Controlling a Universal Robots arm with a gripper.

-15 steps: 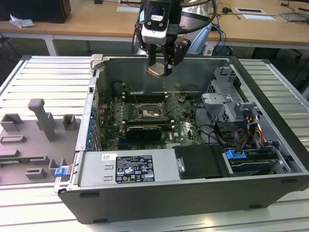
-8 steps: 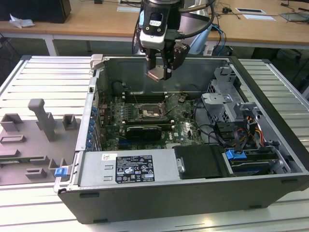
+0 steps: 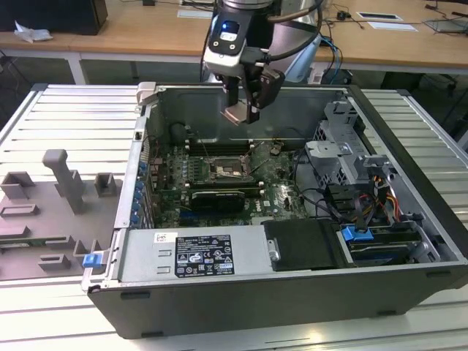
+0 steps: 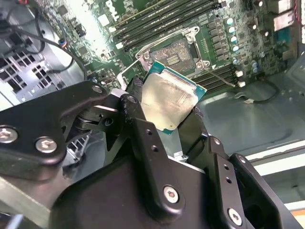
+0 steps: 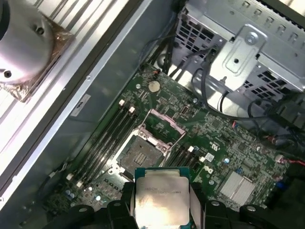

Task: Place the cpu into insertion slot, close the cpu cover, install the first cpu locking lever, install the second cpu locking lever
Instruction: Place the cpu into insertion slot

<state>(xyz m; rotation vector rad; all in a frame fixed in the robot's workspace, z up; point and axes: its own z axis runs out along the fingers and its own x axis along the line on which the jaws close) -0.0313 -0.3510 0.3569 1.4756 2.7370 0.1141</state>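
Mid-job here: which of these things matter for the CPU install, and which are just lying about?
Job: cpu, gripped in the hand; insertion slot; cpu cover, open.
Lying about: grey fixture blocks; black-labelled grey metal box; drive cage.

Nothing but the Dell logo on the motherboard in the second wrist view can be read letter by letter. In the exterior view the black label (image 3: 202, 256) on the grey metal box (image 3: 248, 252), at about six o'clock from the socket (image 3: 228, 170), carries rows of fine print and small logos too small to make out, and a little white sticker (image 3: 164, 238) sits just beside it at ten o'clock. In the first wrist view the cpu (image 5: 162, 202) bears faint engraved lines on its metal top, illegible, and the motherboard (image 5: 214, 143) carries tiny white printed marks that cannot be made out.
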